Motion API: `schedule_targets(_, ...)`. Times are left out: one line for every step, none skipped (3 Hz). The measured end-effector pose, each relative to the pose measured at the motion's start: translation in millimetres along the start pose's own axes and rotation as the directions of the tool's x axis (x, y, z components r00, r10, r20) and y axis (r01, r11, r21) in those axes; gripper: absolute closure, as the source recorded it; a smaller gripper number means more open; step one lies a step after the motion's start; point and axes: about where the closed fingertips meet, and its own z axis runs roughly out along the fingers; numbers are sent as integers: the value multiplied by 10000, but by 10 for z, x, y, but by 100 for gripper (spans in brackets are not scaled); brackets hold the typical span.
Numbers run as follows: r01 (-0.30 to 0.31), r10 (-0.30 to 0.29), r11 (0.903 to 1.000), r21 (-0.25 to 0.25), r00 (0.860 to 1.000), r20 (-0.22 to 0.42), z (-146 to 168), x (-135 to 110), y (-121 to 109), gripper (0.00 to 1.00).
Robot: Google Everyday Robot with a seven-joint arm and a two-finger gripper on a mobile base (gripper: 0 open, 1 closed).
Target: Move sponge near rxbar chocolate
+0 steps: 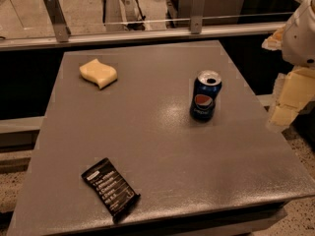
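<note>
The pale yellow sponge [98, 73] lies flat at the far left of the grey table [162, 146]. The black rxbar chocolate [110, 188] with white text lies near the table's front left edge, well apart from the sponge. My gripper [290, 100] hangs at the right edge of the view, beyond the table's right side, far from both; its cream-coloured parts point down.
An upright blue Pepsi can [205, 96], opened on top, stands right of the table's centre. A glass railing with metal posts [55, 16] runs behind the table's far edge. The floor drops away at the table's left and right sides.
</note>
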Motion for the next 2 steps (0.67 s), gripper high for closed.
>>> schedule_targets(0, 0, 10000, 2, 10000, 1, 0, 0, 0, 0)
schedule_targets(437, -435, 9990, -14, 9976, 548, 123, -454, -97, 0)
